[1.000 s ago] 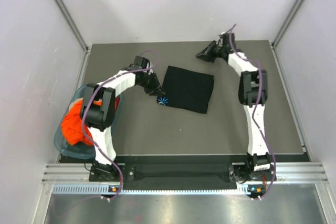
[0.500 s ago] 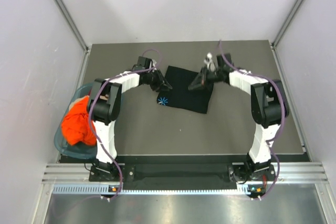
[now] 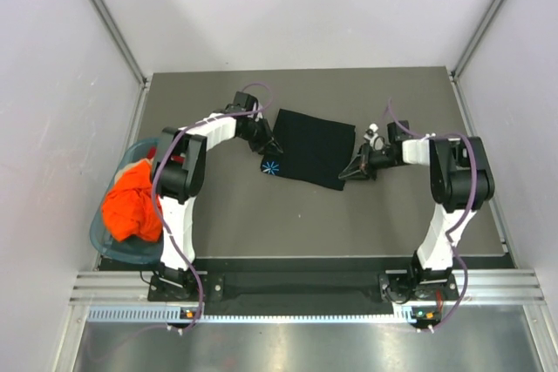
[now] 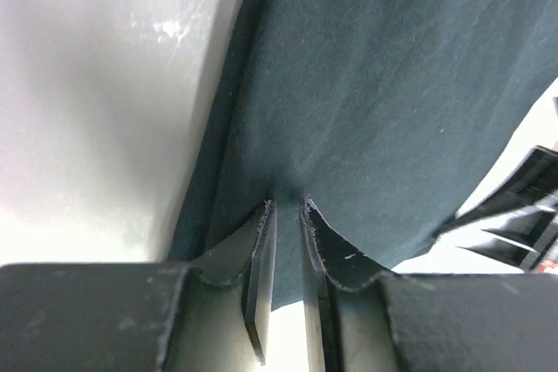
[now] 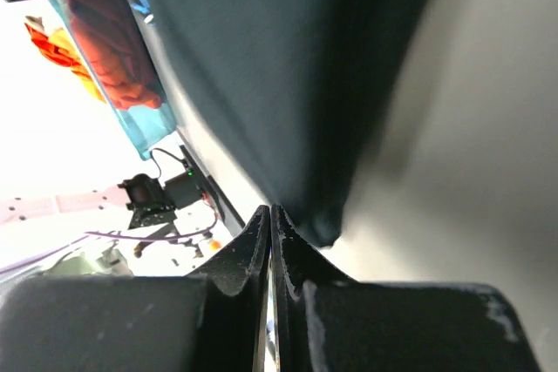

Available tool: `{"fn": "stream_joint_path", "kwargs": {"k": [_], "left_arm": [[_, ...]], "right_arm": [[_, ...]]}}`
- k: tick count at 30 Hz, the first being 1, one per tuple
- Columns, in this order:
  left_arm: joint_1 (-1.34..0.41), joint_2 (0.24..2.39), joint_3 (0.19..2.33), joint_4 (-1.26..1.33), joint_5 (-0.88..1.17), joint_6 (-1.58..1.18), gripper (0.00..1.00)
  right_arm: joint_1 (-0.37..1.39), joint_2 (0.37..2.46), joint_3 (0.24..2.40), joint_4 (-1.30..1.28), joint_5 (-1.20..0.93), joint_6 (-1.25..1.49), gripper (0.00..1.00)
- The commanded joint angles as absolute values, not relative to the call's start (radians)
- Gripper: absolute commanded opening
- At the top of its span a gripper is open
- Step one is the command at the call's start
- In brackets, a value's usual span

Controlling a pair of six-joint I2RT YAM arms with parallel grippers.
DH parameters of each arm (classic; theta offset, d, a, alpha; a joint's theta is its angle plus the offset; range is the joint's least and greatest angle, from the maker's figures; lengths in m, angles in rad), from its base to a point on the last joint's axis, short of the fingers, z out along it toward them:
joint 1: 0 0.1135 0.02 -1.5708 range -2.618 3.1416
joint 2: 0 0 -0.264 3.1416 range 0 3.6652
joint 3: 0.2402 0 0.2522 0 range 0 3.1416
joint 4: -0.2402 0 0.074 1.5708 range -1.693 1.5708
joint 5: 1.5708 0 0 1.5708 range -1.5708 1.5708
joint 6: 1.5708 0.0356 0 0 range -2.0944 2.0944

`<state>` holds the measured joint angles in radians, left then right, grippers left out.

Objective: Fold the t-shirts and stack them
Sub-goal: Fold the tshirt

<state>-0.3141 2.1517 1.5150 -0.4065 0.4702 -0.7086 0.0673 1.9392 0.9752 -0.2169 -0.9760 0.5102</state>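
Top external view showed my right gripper (image 3: pixel 347 174) had swung in from the far back of the table (image 3: pixel 261 224) to the near right corner of the folded black shirt (image 3: pixel 309 150), fingers pressed together on nothing. My left gripper (image 3: pixel 267 143) stayed slightly open at the shirt's left edge. I judged this shirt nearly finished, while the orange shirt (image 3: pixel 129 206) lay unfolded in the basket (image 3: pixel 98 234).

black t-shirt (image 3: pixel 312 149): lying flat on the worktop (image 3: pixel 261 224) at upper centre of the frame, folded into a slightly tilted rectangle | starburst mark (image 3: pixel 270 166): showing blue-white at its lower-left corner | orange t-shirt (image 3: pixel 131 205): sitting crumpled and unfolded in the teal basket (image 3: pixel 112 248) at the left edge, well apart from the black one
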Motion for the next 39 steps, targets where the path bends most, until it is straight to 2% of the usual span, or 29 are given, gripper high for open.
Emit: {"fn": "stream_joint_path", "kwargs": {"k": [1, 4, 9, 18, 22, 30, 35, 39], "left_arm": [[-0.313, 2.094, 1.508, -0.518, 0.388, -0.626, 0.24], [-0.327, 2.056, 1.522, -0.52, 0.41, -0.63, 0.24], [-0.328, 2.072, 1.519, -0.506, 0.416, -0.649, 0.24], [-0.322, 2.155, 1.459, -0.503, 0.365, -0.624, 0.23], [-0.322, 2.149, 1.442, -0.503, 0.354, -0.611, 0.23], [-0.322, 2.089, 1.462, -0.525, 0.357, -0.606, 0.24], [-0.324, 2.097, 1.459, -0.531, 0.365, -0.607, 0.24], [-0.324, 2.103, 1.451, -0.523, 0.367, -0.611, 0.23]], "right_arm": [[0.072, 1.806, 0.986, -0.297, -0.93, 0.426, 0.0], [0.106, 1.75, 1.06, -0.308, -0.943, 0.466, 0.0], [0.152, 1.833, 1.138, -0.285, -0.962, 0.494, 0.01], [0.107, 1.933, 0.899, -0.169, -0.907, 0.436, 0.0], [0.086, 1.887, 0.847, -0.207, -0.859, 0.394, 0.0], [0.103, 1.72, 1.026, -0.299, -0.884, 0.471, 0.0], [0.121, 1.807, 1.092, -0.193, -0.92, 0.555, 0.0], [0.126, 1.865, 1.022, -0.161, -0.908, 0.531, 0.0]]}}
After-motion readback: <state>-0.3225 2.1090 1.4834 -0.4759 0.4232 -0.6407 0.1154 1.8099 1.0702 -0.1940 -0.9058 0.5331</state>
